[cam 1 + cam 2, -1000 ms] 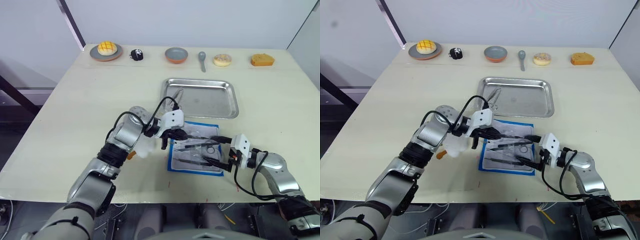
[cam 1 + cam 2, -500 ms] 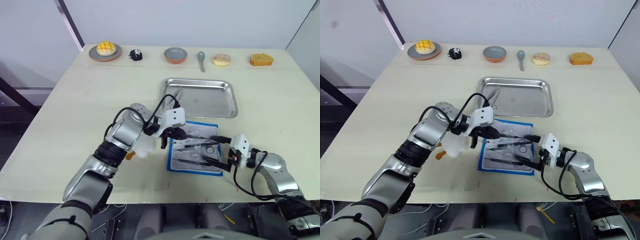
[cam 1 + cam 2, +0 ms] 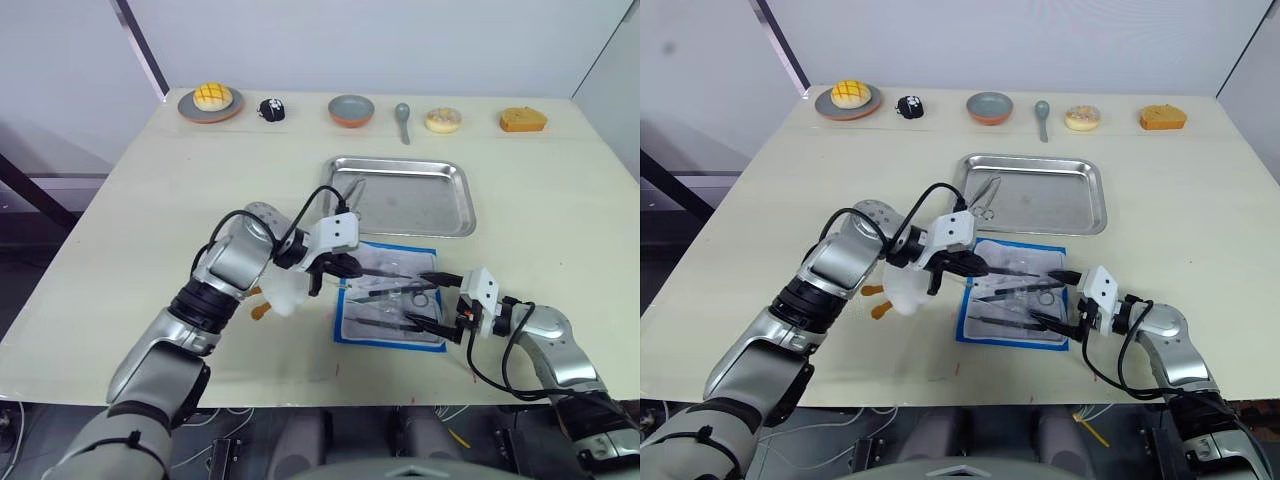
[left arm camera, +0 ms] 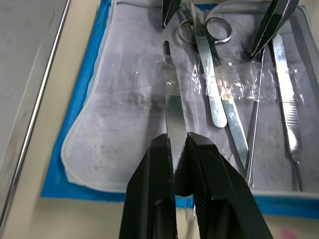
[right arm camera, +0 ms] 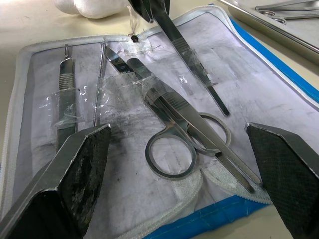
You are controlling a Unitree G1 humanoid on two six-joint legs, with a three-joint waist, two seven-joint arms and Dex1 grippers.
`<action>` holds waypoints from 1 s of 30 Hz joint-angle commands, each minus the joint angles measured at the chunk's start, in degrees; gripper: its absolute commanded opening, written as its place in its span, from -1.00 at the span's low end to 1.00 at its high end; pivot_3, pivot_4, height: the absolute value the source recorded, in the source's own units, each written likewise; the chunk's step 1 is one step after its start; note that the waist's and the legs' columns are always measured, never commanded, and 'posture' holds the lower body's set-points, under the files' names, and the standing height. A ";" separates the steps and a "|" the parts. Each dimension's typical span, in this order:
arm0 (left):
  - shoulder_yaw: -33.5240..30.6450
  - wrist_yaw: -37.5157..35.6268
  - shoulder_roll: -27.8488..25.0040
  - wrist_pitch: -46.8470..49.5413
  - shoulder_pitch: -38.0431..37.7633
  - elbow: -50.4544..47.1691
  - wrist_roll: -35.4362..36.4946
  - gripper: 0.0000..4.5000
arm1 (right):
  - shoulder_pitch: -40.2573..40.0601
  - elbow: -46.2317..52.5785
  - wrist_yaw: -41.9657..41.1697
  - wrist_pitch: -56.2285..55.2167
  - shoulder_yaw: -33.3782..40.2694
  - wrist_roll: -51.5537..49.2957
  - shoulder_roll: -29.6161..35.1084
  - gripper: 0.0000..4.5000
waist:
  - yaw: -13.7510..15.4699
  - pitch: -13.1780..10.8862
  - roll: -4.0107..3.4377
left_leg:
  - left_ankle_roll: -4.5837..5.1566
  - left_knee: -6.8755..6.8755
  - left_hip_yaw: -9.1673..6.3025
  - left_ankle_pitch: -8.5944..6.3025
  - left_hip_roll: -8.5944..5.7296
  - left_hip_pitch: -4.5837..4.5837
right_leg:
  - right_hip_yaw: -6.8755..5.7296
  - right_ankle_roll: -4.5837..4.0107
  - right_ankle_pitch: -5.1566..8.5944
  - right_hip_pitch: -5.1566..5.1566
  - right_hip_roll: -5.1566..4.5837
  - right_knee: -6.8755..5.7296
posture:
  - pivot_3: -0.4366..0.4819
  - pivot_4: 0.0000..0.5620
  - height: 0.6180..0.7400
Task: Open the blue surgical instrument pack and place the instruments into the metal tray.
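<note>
Pack: the blue surgical instrument pack [image 3: 390, 306] lies opened flat near the table's near edge, white inner side up, just on the near side of the metal tray [image 3: 402, 196].

Left gripper: my left gripper [image 4: 174, 164] is pinched tight on a flat scalpel handle [image 4: 172, 107], held by one end, with the free end reaching out over the pack's lining.

Right gripper: my right gripper [image 5: 179, 149] stands wide apart and holds nothing, at the pack's right edge, over the ring-handled scissors [image 5: 187, 137].

Instruments left in pack: scissors, tweezers [image 4: 210, 69] and two slim tools [image 5: 67, 89] are in the pack, some under clear tape strips [image 4: 239, 82].

Tray: one ring-handled instrument [image 3: 352, 192] already lies by its left rim.

Nearby: a white plush toy [image 3: 283, 291] sits just beside the pack's left edge, under my left wrist.

Step in hand: carrying the handle from the pack to the tray, I judge.

Doing it well: lift until the handle clears the tape and lining, keep it level so it does not swing in the narrow pinch, and steady the pack with my right gripper if it drags. Release low over bare tray floor, clear of the instrument already there.
</note>
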State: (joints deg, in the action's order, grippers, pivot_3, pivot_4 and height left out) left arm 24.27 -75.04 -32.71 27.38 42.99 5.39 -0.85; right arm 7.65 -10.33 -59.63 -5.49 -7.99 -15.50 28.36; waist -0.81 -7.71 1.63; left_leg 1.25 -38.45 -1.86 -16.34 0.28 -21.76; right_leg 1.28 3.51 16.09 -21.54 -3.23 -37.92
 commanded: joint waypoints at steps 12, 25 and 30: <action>-3.36 -2.18 -6.12 -1.79 0.27 -2.91 2.88 -0.97 | -2.89 -5.76 -0.44 2.15 -3.45 3.72 -0.42 1.00 | -0.01 0.00 0.01 | 0.00 0.00 0.00 0.00 0.00 0.01 | 0.00 -0.01 0.01 0.00 0.01 -0.01 | -0.05 -0.47 1.00; -8.72 -8.81 -16.99 1.28 0.09 -7.15 9.37 -0.97 | -3.34 -5.35 -0.41 2.17 -3.25 3.60 -0.12 1.00 | 0.00 -0.01 0.00 | 0.00 0.01 0.00 0.00 0.02 0.01 | -0.01 -0.02 0.02 -0.01 0.02 0.00 | -0.05 -0.47 1.00; -11.75 -8.18 -16.62 4.35 0.61 -7.52 13.91 -0.97 | -3.39 -5.35 -0.53 2.19 -3.27 3.58 -0.06 1.00 | 0.00 -0.01 0.00 | 0.00 0.01 0.00 0.00 0.02 0.01 | -0.01 -0.03 0.02 -0.01 0.03 -0.01 | -0.05 -0.47 1.00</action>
State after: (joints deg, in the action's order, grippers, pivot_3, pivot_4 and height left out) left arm 15.82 -84.41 -49.94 29.71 42.42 -0.25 10.17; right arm 7.67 -10.48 -59.69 -5.60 -7.98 -15.48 28.36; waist -0.81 -7.71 1.63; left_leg 1.25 -38.45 -1.86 -16.34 0.31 -21.75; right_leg 1.27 3.49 16.10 -21.54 -3.21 -37.93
